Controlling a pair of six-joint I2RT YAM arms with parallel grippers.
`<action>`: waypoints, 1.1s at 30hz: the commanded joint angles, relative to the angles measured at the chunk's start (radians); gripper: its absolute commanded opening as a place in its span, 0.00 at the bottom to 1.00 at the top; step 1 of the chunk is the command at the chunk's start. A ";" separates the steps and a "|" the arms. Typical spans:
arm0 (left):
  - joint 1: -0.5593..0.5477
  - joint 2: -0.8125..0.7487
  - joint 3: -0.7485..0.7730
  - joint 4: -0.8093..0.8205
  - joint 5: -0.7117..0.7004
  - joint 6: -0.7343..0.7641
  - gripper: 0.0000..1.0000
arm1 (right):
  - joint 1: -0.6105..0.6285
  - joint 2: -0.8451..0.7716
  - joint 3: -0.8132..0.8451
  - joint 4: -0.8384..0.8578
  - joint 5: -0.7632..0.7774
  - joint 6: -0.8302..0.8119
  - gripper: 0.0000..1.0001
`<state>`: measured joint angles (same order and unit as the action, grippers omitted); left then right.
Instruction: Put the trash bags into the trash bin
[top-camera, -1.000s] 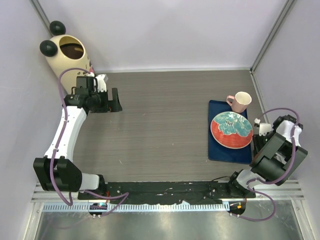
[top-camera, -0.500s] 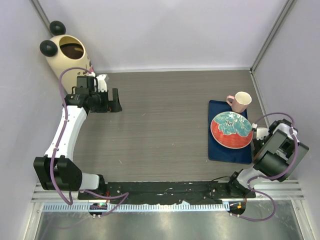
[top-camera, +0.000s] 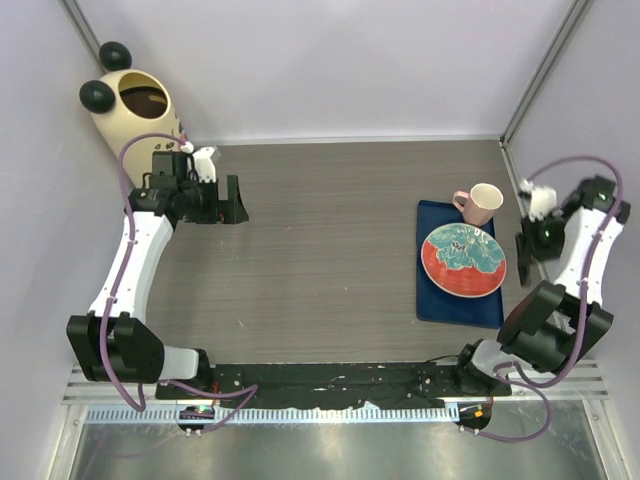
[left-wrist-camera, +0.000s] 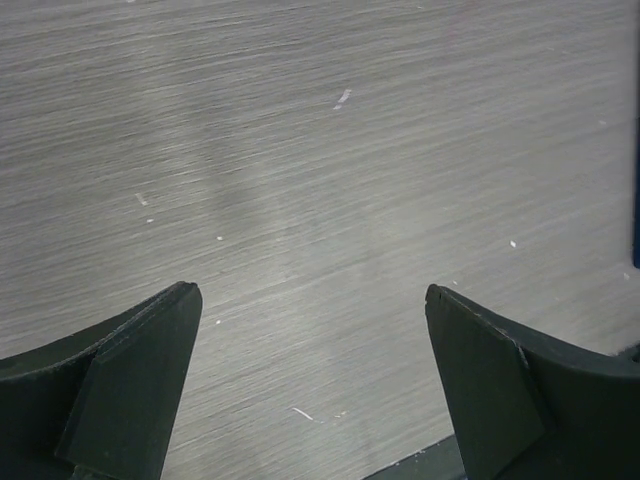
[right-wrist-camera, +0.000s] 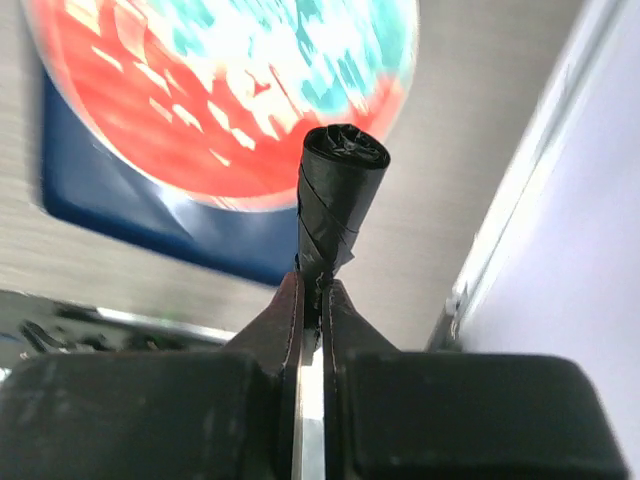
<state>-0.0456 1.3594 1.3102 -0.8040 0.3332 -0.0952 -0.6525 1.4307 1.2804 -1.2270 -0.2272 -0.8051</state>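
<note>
In the right wrist view my right gripper (right-wrist-camera: 315, 285) is shut on the lower end of a tightly rolled, glossy black trash bag (right-wrist-camera: 338, 180), which sticks up beyond the fingertips, lifted above the table. In the top view that gripper (top-camera: 526, 248) hangs off the right side of the plate, close to the right wall; the roll is hard to make out there. The cream trash bin (top-camera: 135, 130) with black ball ears stands in the far left corner, mouth uncovered. My left gripper (top-camera: 234, 200) is open beside the bin, nothing between its fingers (left-wrist-camera: 150, 350).
A red plate with a teal pattern (top-camera: 463, 260) lies on a dark blue mat (top-camera: 445, 305) at the right, with a pink cup behind it. The right wall and its metal post (top-camera: 530, 80) stand close to the right arm.
My right gripper has closed on the rolled bag and risen, swinging from the near right edge up and back beside the plate. The left arm has not moved.
</note>
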 joint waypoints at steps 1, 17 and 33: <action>-0.002 -0.112 0.008 0.072 0.214 0.067 1.00 | 0.253 -0.047 0.213 -0.229 -0.337 0.176 0.01; -0.215 -0.208 -0.292 0.925 0.713 -0.352 0.97 | 1.017 0.155 0.382 -0.014 -0.853 0.343 0.01; -0.372 -0.033 -0.380 1.483 0.644 -0.830 0.97 | 1.133 0.293 0.516 0.069 -0.920 0.440 0.01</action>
<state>-0.3996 1.3048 0.9550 0.5030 1.0042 -0.8124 0.4759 1.7245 1.7485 -1.2106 -1.0985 -0.4179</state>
